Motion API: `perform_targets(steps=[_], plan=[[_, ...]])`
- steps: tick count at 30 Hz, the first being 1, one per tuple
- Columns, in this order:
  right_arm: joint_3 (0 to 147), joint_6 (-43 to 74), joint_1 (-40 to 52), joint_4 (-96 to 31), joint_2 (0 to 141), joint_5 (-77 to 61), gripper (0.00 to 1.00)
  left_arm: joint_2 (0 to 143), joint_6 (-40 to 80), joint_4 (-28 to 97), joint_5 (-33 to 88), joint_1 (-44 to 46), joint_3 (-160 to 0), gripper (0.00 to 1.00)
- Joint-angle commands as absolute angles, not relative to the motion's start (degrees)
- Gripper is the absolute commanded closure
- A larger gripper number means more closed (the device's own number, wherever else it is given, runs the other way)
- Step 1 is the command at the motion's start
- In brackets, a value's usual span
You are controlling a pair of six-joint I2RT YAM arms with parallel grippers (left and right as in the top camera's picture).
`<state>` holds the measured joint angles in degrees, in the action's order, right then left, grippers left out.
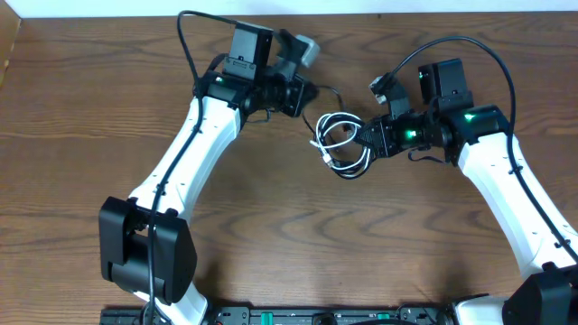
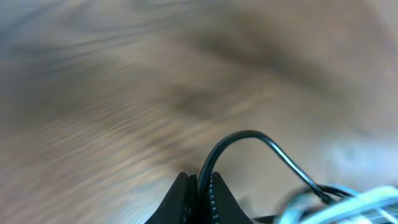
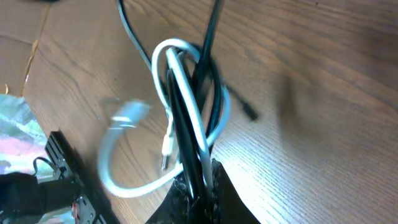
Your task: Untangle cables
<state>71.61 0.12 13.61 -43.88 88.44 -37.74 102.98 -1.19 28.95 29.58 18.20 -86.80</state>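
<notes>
The white cable (image 1: 336, 144) and the black cable (image 1: 327, 93) hang tangled in small loops above the table's middle back. My left gripper (image 1: 305, 94) is shut on the black cable (image 2: 249, 138), which arches out of its jaws (image 2: 200, 186) toward the bundle. My right gripper (image 1: 368, 137) is shut on the bundle; in the right wrist view both the black cable (image 3: 208, 68) and the white cable (image 3: 186, 87) run into its jaws (image 3: 198, 183). A white plug end (image 3: 168, 149) hangs loose beside the loop.
The wooden table (image 1: 289, 244) spans the overhead view. Both white arms reach in from the front edge, left arm (image 1: 181, 162) and right arm (image 1: 506, 181). Thick black arm wires arc above each wrist.
</notes>
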Motion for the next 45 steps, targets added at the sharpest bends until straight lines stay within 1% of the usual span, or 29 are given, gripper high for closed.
perform_targets(steps=[1,7,9,13,14,18,22,25,26,27,29,32,36,39,40,41,45], plan=[[72.12,-2.13,13.41,-43.48,86.98,-39.0,0.99,103.77,14.66,31.29,7.77,15.84,-87.22,0.93],[72.12,-2.44,13.41,-40.75,82.78,-39.38,0.99,103.77,20.51,39.13,-7.88,15.16,-87.22,0.93],[72.12,-2.09,13.3,-40.71,81.52,-37.89,0.99,103.77,20.71,40.42,-10.52,15.09,-87.22,0.93],[72.12,3.86,12.51,-41.52,80.27,-27.94,0.99,103.77,22.55,42.81,-11.2,14.33,-87.22,0.92],[72.12,4.91,12.36,-41.56,80.25,-26.52,0.99,103.77,23.62,43.64,-10.9,14.11,-87.22,0.93],[72.12,18.11,12.34,-41.74,80.25,-13.91,0.99,103.77,23.86,49.65,-0.82,13.39,-87.22,0.92],[72.12,21.17,12.29,-40.51,80.25,-11.81,0.99,103.77,23.35,57.47,5.32,13.41,-87.22,0.92],[72.12,23.79,12.29,-40.38,80.25,-9.56,0.99,103.77,19.4,63.55,9.63,13.41,-87.22,0.84],[72.12,23.77,12.29,-40.25,80.25,-9.58,0.99,103.77,18.22,64.9,10.31,13.41,-87.22,0.84],[72.12,23.73,12.32,-40.12,80.25,-9.61,0.99,103.77,16.97,65.89,11.0,13.41,-87.22,0.78],[72.12,23.03,12.32,-39.99,80.25,-10.28,0.99,103.74,13.1,66.61,12.91,13.45,-87.22,0.75],[72.12,21.43,12.32,-39.83,80.25,-11.99,0.99,103.7,7.25,64.55,18.28,13.45,-87.26,0.73],[72.12,15.99,12.32,-39.55,80.25,-17.61,0.99,103.26,0.95,57.95,30.06,13.45,-87.35,0.7],[72.12,10.5,12.16,-39.62,80.25,-22.44,0.99,102.96,-1.26,51.51,36.53,13.45,-87.35,0.64],[72.12,8.36,11.99,-39.62,80.25,-24.51,0.99,102.87,-1.54,49.76,37.1,13.45,-87.35,0.61],[72.12,3.14,10.92,-39.75,80.27,-30.02,0.99,102.85,-2.57,46.65,37.01,13.37,-87.35,0.57],[72.12,-5.85,7.9,-40.53,81.21,-40.25,0.99,102.65,-3.46,42.81,37.12,12.38,-87.39,0.53]])
